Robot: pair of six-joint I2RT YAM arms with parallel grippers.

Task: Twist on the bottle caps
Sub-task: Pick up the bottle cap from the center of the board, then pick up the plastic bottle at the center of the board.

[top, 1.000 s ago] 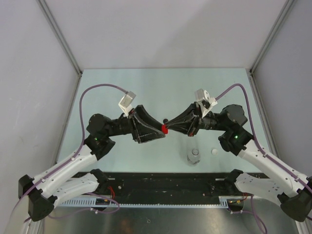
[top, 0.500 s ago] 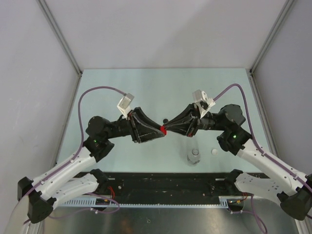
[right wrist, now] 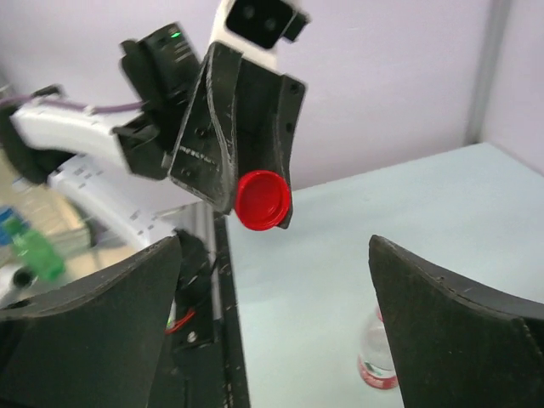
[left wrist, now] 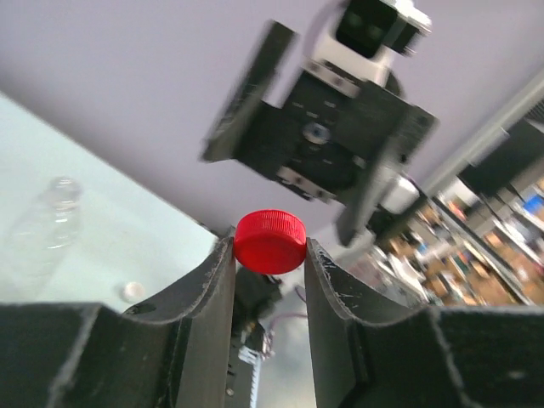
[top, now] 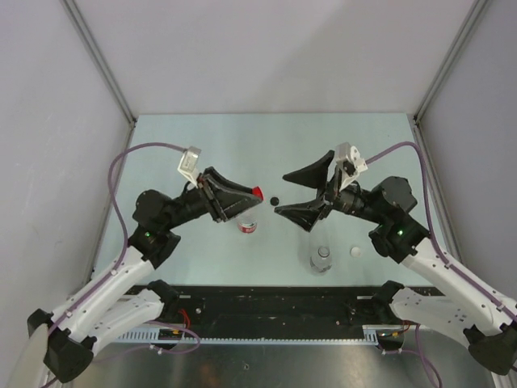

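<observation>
Left claw [left wrist: 269, 255]: I see it clamped on the red cap [left wrist: 270, 240], pinched between both fingers and held above the table [top: 202, 137]
Right claw [top: 281, 193]: its fingers stand wide apart with nothing between them; it faces the left claw across a gap
Black cap [top: 274, 200]: on the table between the two claws
Labelled bottle [top: 249, 226]: below the left claw's tip; I cannot tell whether it is upright
Clear bottle [top: 321, 259]: near the right arm, with the whitish cap [top: 354, 252] just beside it
</observation>
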